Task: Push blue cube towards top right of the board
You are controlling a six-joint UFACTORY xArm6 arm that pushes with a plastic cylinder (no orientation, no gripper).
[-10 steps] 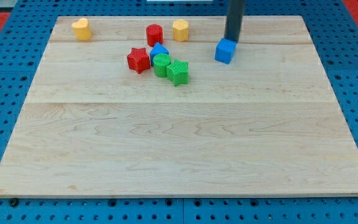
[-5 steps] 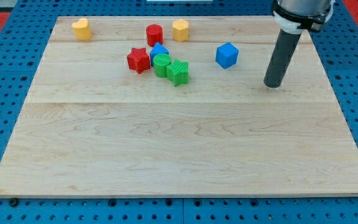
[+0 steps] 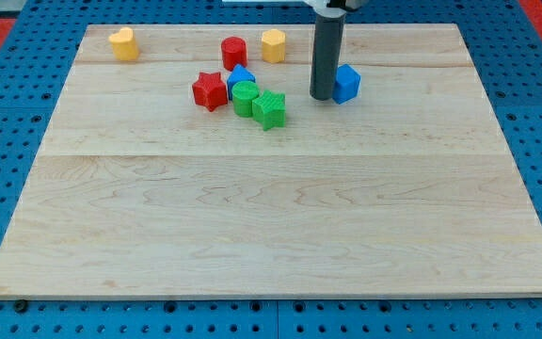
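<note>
The blue cube sits on the wooden board in its upper part, right of centre. My tip is at the cube's lower left side, touching or nearly touching it. The dark rod rises straight up from there and leaves the view at the top, hiding the cube's left edge.
Left of the tip is a cluster: a red star, a blue block, a green cylinder and a green star. Near the top edge are a red block, an orange hexagonal block and a yellow heart-like block.
My tip went from above the blue cube out to its right, then swung back round to its lower left side. The cube shifted slightly and turned.
</note>
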